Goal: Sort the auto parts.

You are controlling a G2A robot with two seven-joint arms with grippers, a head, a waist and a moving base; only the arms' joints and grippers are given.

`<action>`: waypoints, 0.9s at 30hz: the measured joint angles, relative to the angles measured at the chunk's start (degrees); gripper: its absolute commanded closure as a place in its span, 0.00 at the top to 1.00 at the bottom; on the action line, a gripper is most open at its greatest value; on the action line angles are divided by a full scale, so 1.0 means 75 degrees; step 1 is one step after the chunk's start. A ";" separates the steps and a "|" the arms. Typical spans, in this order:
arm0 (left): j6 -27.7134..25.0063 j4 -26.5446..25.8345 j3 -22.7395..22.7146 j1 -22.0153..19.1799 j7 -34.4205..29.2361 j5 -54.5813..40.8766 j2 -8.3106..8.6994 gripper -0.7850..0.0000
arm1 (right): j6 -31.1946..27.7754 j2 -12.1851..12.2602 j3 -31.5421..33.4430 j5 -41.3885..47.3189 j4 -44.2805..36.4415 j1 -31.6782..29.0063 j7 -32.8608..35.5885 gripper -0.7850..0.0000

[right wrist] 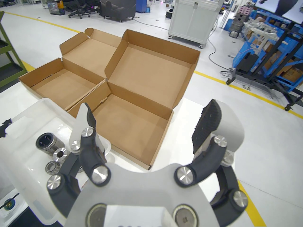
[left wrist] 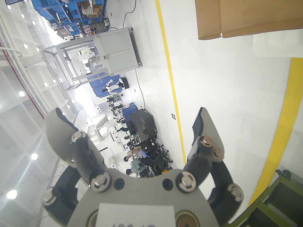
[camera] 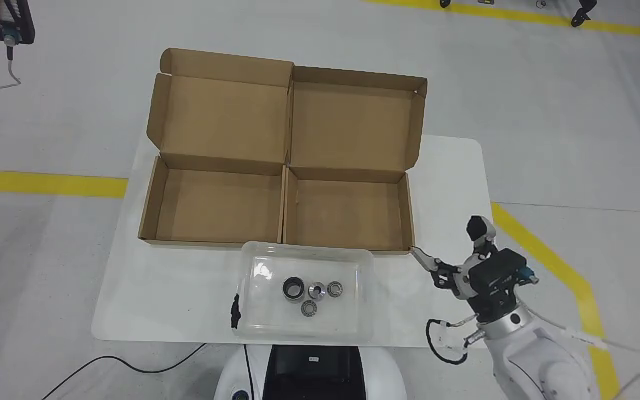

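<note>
Several metal auto parts (camera: pixel 312 295) lie in a clear plastic tray (camera: pixel 260 315) at the table's front edge; one of them is a dark cylindrical bearing (right wrist: pixel 46 141), beside smaller rings (right wrist: pixel 60 153). Two open cardboard boxes, left (camera: pixel 215 205) and right (camera: pixel 345 212), stand side by side behind the tray, both bare inside. My right gripper (camera: pixel 455 248) hangs open above the table's right front, to the right of the tray, with nothing between its fingers (right wrist: pixel 208 121). My left gripper (left wrist: pixel 129 116) is open and holds nothing, pointing nearly level out across the room.
The white table (camera: pixel 450 180) has bare surface to the right of the boxes and around the tray. Both box lids (camera: pixel 290 110) stand up at the back. A black cable (camera: pixel 130 360) runs on the floor near the table's front left.
</note>
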 measured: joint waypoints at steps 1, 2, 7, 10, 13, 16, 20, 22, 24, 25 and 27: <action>0.0000 0.0000 0.0000 0.0000 0.0000 0.0000 0.0000 1.00 | -0.0032 0.0006 -0.0024 0.0049 0.0063 0.0037 0.0062 1.00; 0.0000 0.0000 0.0000 0.0000 0.0000 0.0000 0.0000 1.00 | -0.0059 0.0012 -0.0039 0.0088 0.0116 0.0064 0.0137 1.00; 0.0000 0.0000 0.0000 0.0000 0.0000 0.0000 0.0000 1.00 | -0.0506 0.0056 -0.0271 0.0355 0.0344 0.0274 0.0597 1.00; 0.0000 0.0000 0.0000 0.0000 0.0000 0.0000 0.0000 1.00 | -0.0847 0.0082 -0.0512 0.0535 0.0499 0.0550 0.0846 1.00; 0.0000 0.0000 0.0000 0.0000 0.0000 0.0000 0.0000 1.00 | -0.1079 0.0099 -0.0860 0.0579 0.0665 0.0917 0.1146 1.00; 0.0000 0.0000 0.0000 0.0000 0.0000 0.0000 0.0000 1.00 | -0.1176 0.0109 -0.1224 0.0505 0.0783 0.1280 0.1432 1.00; 0.0000 0.0000 0.0000 0.0000 0.0000 0.0000 0.0000 1.00 | -0.1267 0.0119 -0.1634 0.0441 0.1022 0.1663 0.1679 1.00; 0.0000 0.0000 0.0000 0.0000 0.0000 0.0000 0.0000 1.00 | -0.1285 0.0123 -0.1811 0.0457 0.1191 0.1838 0.1790 1.00; 0.0000 0.0000 0.0000 0.0000 0.0000 0.0000 0.0000 1.00 | -0.1361 0.0130 -0.1988 0.0487 0.1338 0.2000 0.1917 1.00; 0.0000 0.0000 0.0000 0.0000 0.0000 0.0000 0.0000 1.00 | -0.1431 0.0134 -0.2073 0.0496 0.1392 0.2071 0.1986 1.00; 0.0000 0.0000 0.0000 0.0000 0.0000 0.0000 0.0000 1.00 | -0.1681 0.0147 -0.2307 0.0506 0.1515 0.2250 0.2170 1.00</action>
